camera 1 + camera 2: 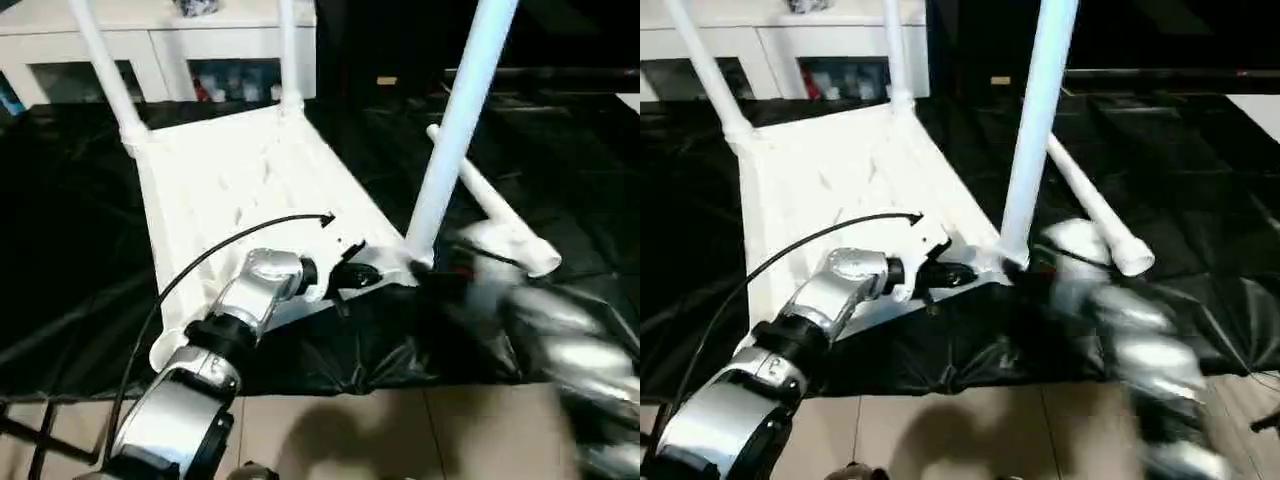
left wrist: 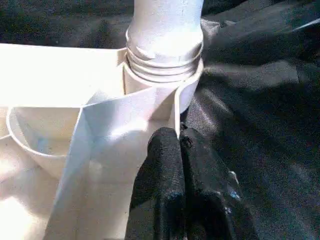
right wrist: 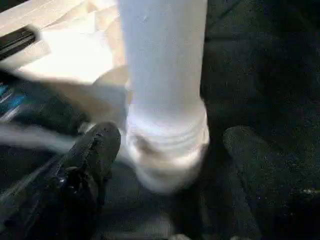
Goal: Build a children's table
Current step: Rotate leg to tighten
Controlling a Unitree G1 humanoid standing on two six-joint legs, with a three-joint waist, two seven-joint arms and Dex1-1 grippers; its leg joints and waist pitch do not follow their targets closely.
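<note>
The children's table top [image 1: 240, 190] lies upside down on a black sheet, ribs facing up. Two white legs [image 1: 105, 70] [image 1: 288, 50] stand in its far corner sockets. A third leg [image 1: 455, 130] stands upright in the near right socket [image 2: 162, 65]. Another leg [image 1: 500, 215] lies loose on the sheet to the right. My left gripper [image 2: 179, 142] is shut, its fingertips resting against the top's near edge beside that socket. My right gripper [image 3: 170, 140] is open, one finger [image 3: 97, 145] on each side of the third leg's base, apart from it.
A white glass-door cabinet [image 1: 150, 50] stands behind the table. The black sheet [image 1: 60, 250] spreads wide to both sides. Tiled floor [image 1: 380, 430] shows at the front edge. A black cable [image 1: 220, 245] arcs over my left forearm.
</note>
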